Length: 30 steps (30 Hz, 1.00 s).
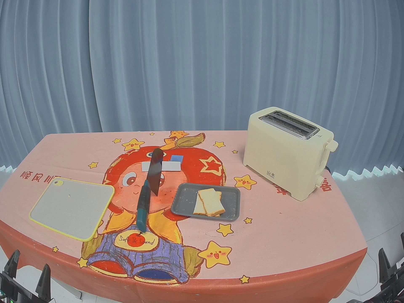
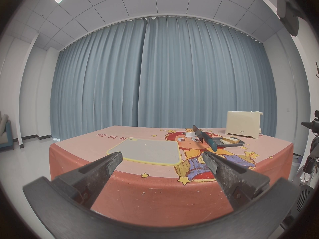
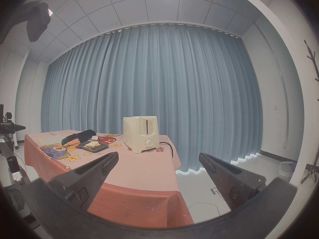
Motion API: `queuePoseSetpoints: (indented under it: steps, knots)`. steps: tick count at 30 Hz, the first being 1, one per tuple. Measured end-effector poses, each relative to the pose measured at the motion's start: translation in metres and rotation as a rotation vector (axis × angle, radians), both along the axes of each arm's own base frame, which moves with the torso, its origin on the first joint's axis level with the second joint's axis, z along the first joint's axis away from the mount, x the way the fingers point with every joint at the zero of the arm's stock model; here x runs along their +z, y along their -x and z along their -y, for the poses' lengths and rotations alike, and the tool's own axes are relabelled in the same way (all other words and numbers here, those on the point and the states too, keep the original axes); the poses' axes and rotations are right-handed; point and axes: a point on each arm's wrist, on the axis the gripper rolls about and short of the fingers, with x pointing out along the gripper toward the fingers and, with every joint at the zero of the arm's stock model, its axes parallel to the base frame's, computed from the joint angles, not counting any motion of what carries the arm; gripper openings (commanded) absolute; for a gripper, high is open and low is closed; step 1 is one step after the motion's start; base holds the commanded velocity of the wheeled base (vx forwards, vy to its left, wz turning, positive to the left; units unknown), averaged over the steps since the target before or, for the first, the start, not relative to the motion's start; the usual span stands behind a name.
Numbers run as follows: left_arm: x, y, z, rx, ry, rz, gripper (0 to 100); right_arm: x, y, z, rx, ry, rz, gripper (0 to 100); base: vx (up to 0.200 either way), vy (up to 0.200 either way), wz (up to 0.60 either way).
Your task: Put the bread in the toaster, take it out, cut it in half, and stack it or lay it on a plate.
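The pink cartoon-printed surface (image 1: pixel 273 240) spreads out ahead of me. At its far right stands the cream toaster (image 1: pixel 288 152), slots facing up. At the near left lies a grey cutting board (image 1: pixel 71 207) with a yellow rim. A dark grey tray (image 1: pixel 229 198) sits near the middle, left of the toaster and well apart from it. Between board and tray is the knife (image 1: pixel 155 173), teal handle toward me and dark blade tilted up toward the far side; what props it I cannot tell. The bread (image 1: pixel 210 202), two overlapping slices, lies flat in the tray. Just beyond the knife lie a small white card (image 1: pixel 167 166) and a blue one. My left jaws are spread wide with nothing between them, off the near left edge. My right jaws are likewise spread, off the near right corner.
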Motion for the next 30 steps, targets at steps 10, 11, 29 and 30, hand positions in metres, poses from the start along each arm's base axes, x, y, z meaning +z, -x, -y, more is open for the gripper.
queuePoseSetpoints:
  steps: [10,11,29,30]
  knots:
    - [-0.0004,0.0016,0.0001,0.005,-0.001,0.02,100,0.0001,0.0,0.0,0.0,0.0,0.0,100,0.0,0.0,0.0]
    - [-0.0005,0.0017,0.0001,0.006,-0.002,0.02,100,0.0001,0.0,0.0,0.0,0.0,0.0,100,0.0,0.0,0.0]
    - [-0.0008,0.0017,0.0001,0.007,-0.002,0.018,100,0.0002,0.0,0.0002,-0.007,0.003,0.002,100,0.0,0.0,0.0]
    - [-0.0008,0.0017,0.0001,0.008,-0.002,0.018,100,0.0002,0.0,0.0002,-0.007,0.003,0.002,100,0.0,0.0,0.0]
